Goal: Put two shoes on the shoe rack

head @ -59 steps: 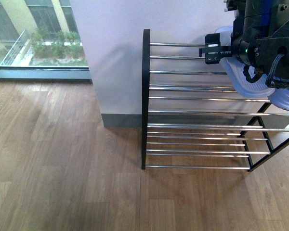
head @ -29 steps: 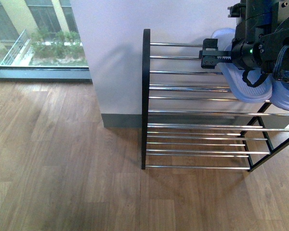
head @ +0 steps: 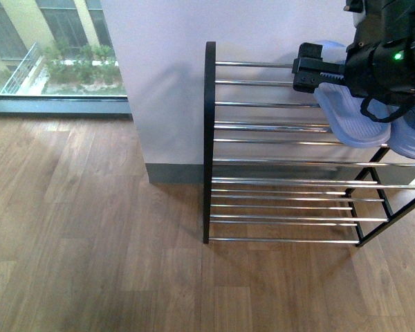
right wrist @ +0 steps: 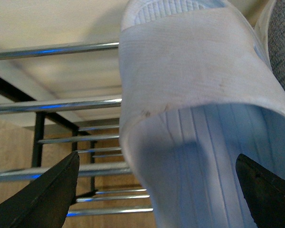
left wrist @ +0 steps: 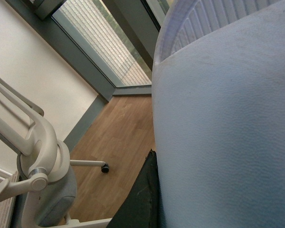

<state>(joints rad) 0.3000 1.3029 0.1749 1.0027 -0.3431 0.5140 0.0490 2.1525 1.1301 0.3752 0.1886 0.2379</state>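
Right gripper [head: 311, 75] spread wide, empty, its fingers astride the near shoe [head: 351, 117] without contact; sole lies on the shoe rack [head: 277, 124] top bars, long axis front to back. Second shoe [head: 409, 138] just beside. Left gripper state: shut

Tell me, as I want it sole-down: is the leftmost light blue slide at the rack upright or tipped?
Tipped: the light blue slide shows the front camera its ribbed sole, at the top of the black-framed chrome-bar shoe rack.

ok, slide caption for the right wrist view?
Light blue slide between open end effector fingers, over shoe rack bars.
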